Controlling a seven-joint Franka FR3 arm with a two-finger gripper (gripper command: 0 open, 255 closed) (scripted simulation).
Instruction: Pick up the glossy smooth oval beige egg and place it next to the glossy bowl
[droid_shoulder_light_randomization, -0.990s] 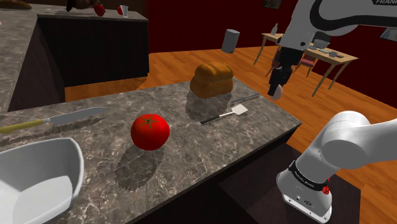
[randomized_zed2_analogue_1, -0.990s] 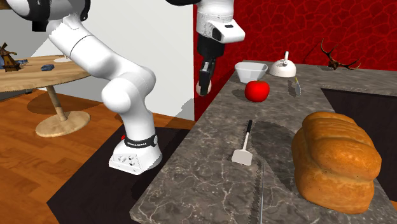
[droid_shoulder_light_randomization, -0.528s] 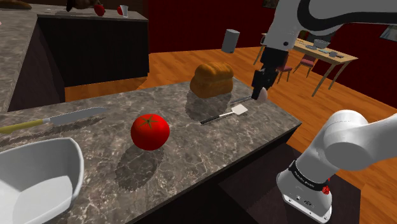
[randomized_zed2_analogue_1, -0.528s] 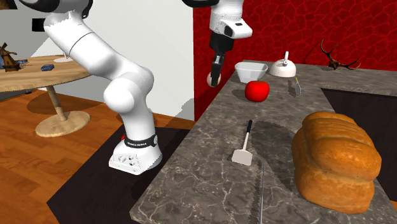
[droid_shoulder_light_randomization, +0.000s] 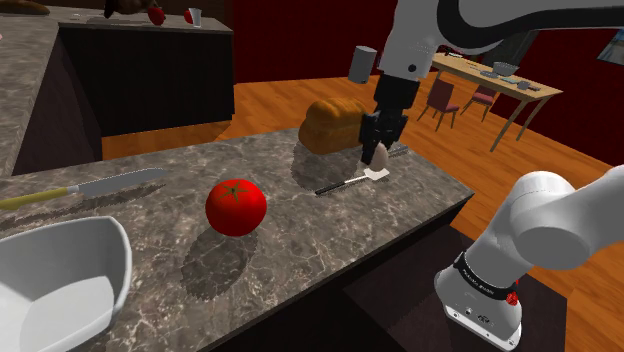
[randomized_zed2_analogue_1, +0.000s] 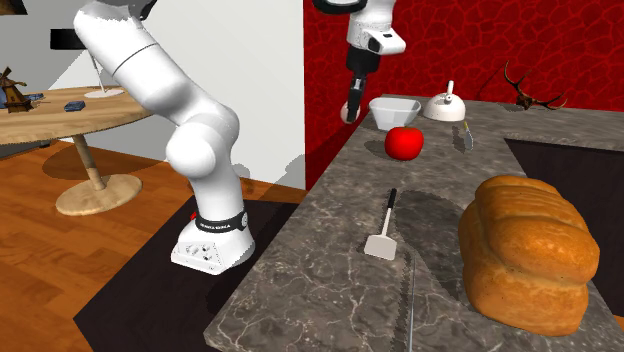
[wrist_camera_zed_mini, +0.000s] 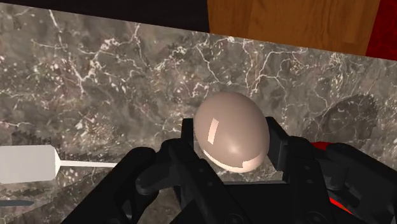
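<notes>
We hold the glossy beige oval egg (wrist_camera_zed_mini: 229, 130) clasped in the black two-finger gripper (droid_shoulder_light_randomization: 378, 148) above the dark marbled counter (droid_shoulder_light_randomization: 300, 240); placing it beside the distant glossy white bowl (droid_shoulder_light_randomization: 108, 262) remains.

Light is even and fairly bright, coming from above & behind the tomato (droid_shoulder_light_randomization: 236, 207) in shoulder view: its soft shadow lies on the desk (droid_shoulder_light_randomization: 300, 240) just in front, twd the camera. The loaf (droid_shoulder_light_randomization: 333, 125) beyond the tomato throws a similar dark patch. The tomato skin shows faint sheen. The egg (wrist_camera_zed_mini: 229, 130) has a pale glare streak in wrist view.
</notes>
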